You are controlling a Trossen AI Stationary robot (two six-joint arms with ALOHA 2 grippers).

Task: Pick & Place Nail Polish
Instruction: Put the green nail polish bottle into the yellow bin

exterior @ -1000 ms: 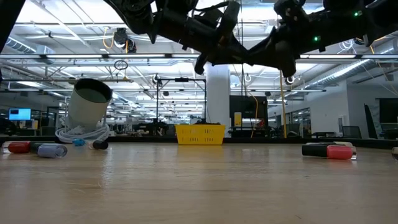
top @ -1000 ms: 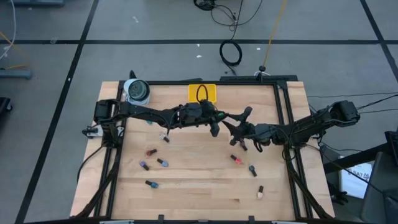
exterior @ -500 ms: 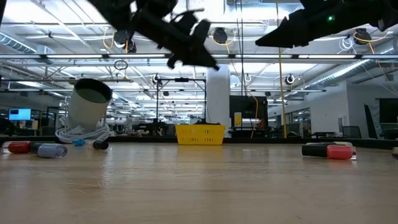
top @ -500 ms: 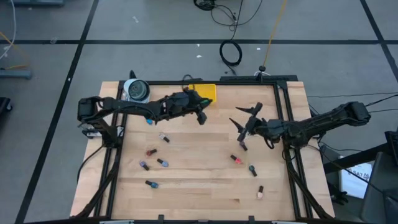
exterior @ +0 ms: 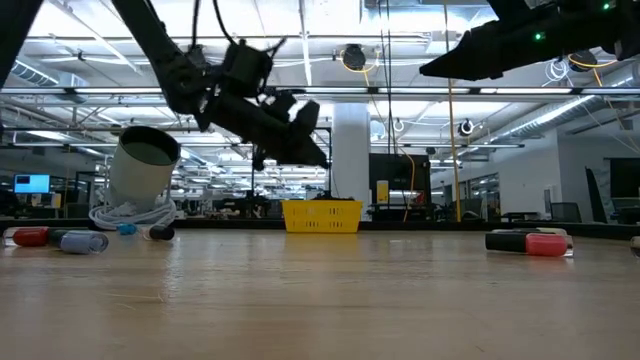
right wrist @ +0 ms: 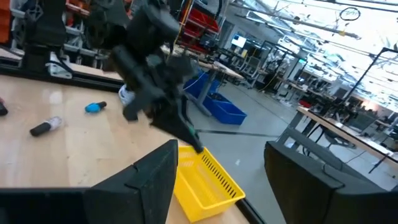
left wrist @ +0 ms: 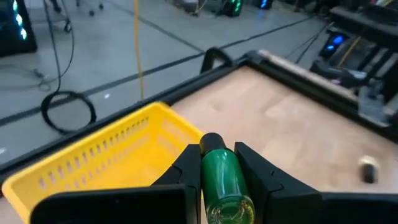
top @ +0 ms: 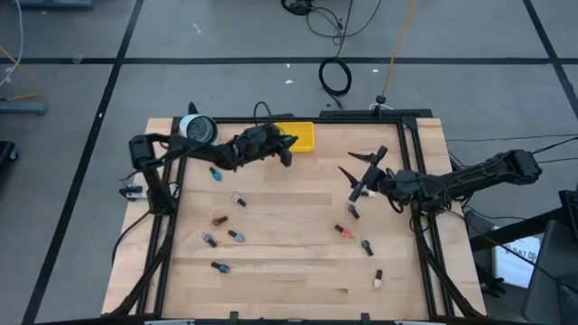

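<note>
Left gripper [top: 285, 155]: fingers [left wrist: 183, 163] clamped on a green bottle [left wrist: 219, 177], hanging just beside the yellow tray [top: 301, 135] at the far edge of the surface [top: 298, 271].
Change: a second ago both arms met mid-surface; since then the left arm has swung back toward the tray, bottle in hand.
Right gripper [top: 359, 173]: has pulled away to the right side, fingers [right wrist: 144, 180] spread wide and holding nothing.
Meaning: this looks like a hand-over just finished; the drop into the tray seems next.
Other bottles: several lie loose on the surface, among them a red one [top: 343, 232] near the right arm and a cluster [top: 222, 237] left of centre.
Pale open container: at the far left corner.
</note>
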